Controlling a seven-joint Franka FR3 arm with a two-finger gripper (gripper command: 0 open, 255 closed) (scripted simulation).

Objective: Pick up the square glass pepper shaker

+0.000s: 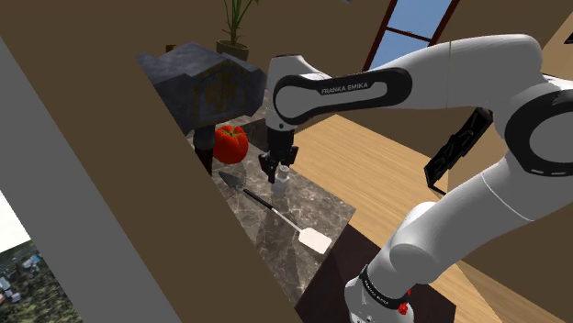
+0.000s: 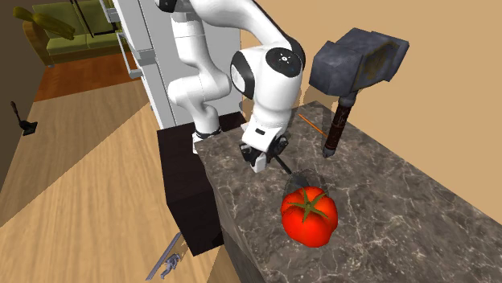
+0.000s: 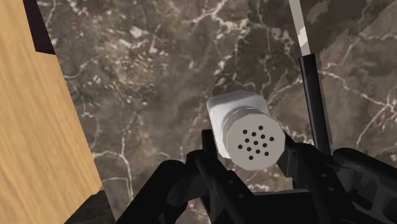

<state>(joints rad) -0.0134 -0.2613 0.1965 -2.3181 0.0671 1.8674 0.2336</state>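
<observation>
counter of dark veined marble [image 1: 317, 197] carries all: big grey hammer [image 2: 358, 64], red tomato [image 2: 308, 213], long thin dark tool with a white flat end [image 1: 275, 209] and, smallest, the white square shaker with a round grey perforated cap [image 3: 238, 105]. the shaker is directly under the all-black gripper [image 3: 248, 145], its long axis pointing straight up along it. the two fingers lie against opposite sides of the cap and seem to pinch it. the cap hides the base, so i cannot tell whether it rests on the marble.
</observation>
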